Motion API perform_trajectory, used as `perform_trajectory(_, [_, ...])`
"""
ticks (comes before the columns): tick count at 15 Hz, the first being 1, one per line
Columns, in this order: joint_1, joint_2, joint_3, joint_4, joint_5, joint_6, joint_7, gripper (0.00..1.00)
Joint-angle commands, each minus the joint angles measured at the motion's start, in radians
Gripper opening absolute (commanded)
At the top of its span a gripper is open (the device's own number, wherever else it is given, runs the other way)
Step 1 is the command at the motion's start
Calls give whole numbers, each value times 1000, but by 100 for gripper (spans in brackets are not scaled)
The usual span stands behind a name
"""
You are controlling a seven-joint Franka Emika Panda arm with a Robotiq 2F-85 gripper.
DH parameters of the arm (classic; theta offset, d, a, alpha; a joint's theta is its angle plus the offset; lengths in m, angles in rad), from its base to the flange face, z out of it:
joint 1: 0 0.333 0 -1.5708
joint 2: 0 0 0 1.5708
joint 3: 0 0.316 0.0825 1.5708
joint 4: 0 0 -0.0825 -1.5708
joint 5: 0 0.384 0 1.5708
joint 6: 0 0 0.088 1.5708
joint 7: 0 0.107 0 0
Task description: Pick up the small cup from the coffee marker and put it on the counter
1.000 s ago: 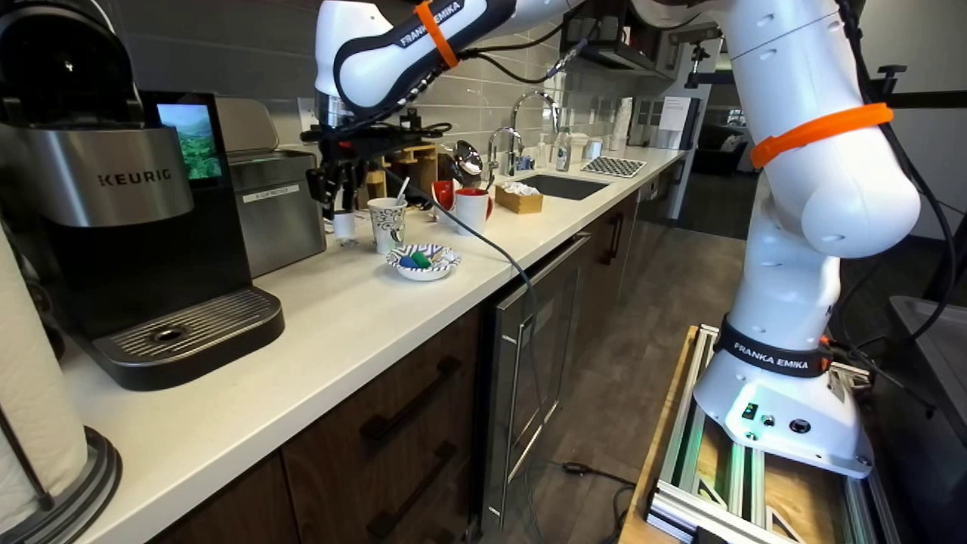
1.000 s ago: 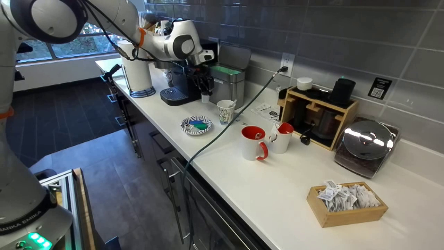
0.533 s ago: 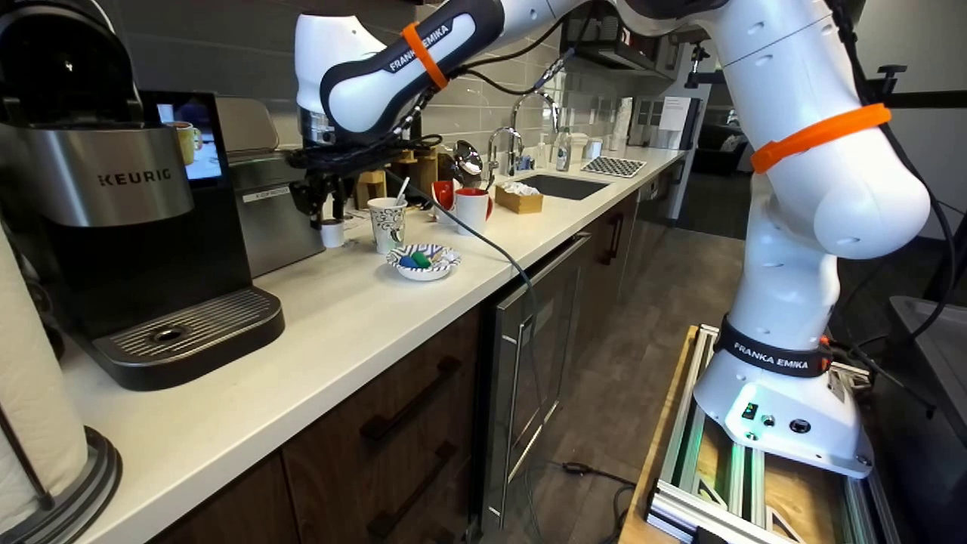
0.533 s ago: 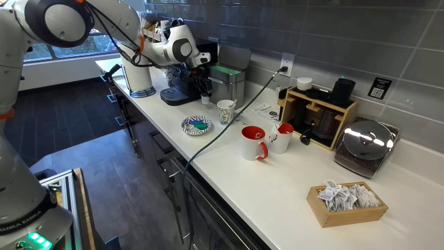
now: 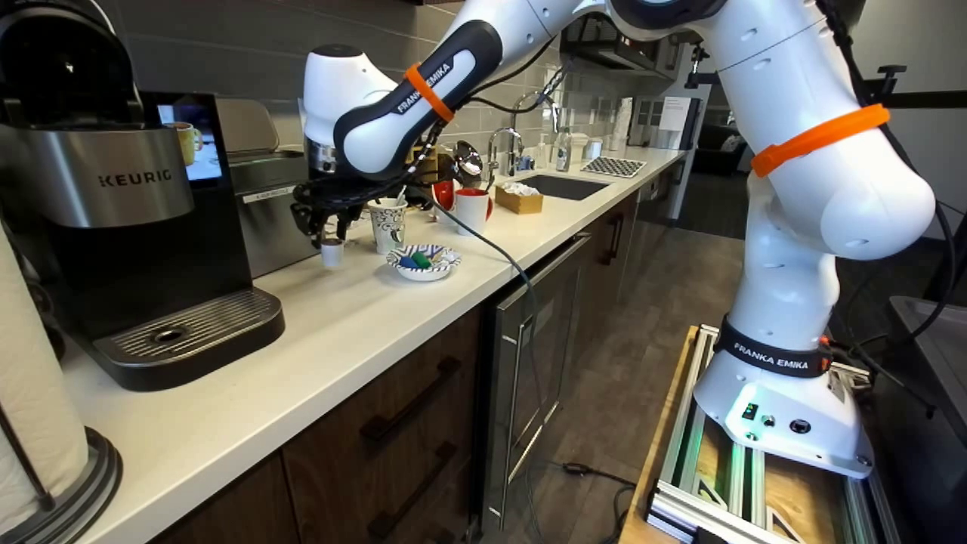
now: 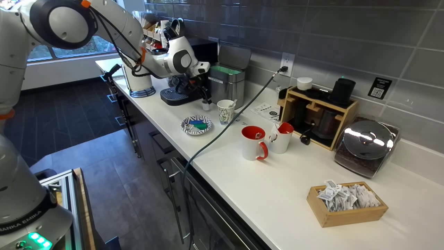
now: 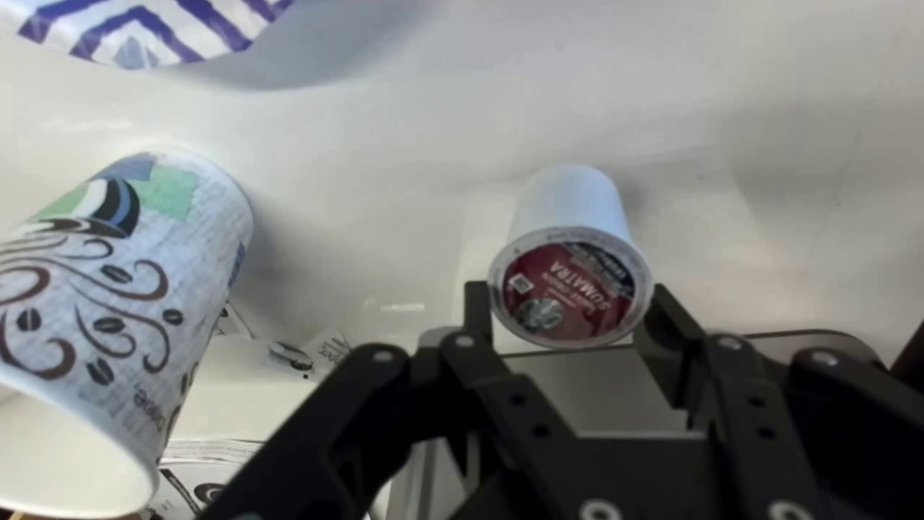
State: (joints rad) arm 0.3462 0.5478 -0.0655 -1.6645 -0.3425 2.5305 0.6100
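The small cup is a white coffee pod with a dark red lid; in the wrist view the small cup (image 7: 570, 289) stands lid toward the camera between my fingertips. My gripper (image 7: 567, 307) touches its rim on both sides and looks shut on it. In both exterior views the small cup (image 5: 332, 253) (image 6: 206, 105) hangs below my gripper (image 5: 333, 237), at or just above the white counter (image 5: 340, 317); contact with the counter is hard to tell. The coffee maker (image 5: 151, 174) stands to the left in an exterior view, its head raised.
A patterned paper cup (image 5: 387, 227) with a stirrer stands close beside my gripper. A patterned bowl (image 5: 423, 273) lies nearer the counter edge. A steel bin (image 6: 230, 90) stands right behind. A cable (image 6: 222, 133) crosses the counter. Red-and-white mugs (image 6: 250, 146) stand farther along.
My gripper and the small cup have moved down together toward the counter and slightly toward the coffee maker. The other counter objects have not moved.
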Motion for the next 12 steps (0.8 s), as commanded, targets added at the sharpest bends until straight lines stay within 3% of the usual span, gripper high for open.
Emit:
perform_trajectory(1, [9, 9, -10, -29, 16, 25, 27, 28])
perform_trajectory(2, [5, 10, -4, -31, 26, 20, 20, 28])
perform_trajectory(3, [8, 11, -8, -32, 24, 21, 25, 78])
perform_trajectory(4, [11, 8, -11, -34, 21, 19, 28, 79])
perform_trajectory(7, [26, -20, -25, -46, -3, 29, 47, 99])
perform_trajectory(10, [42, -81, -32, -92, -23, 76, 64, 100])
perform_trajectory(12, [24, -136, 7, -157, -6, 185, 3, 100])
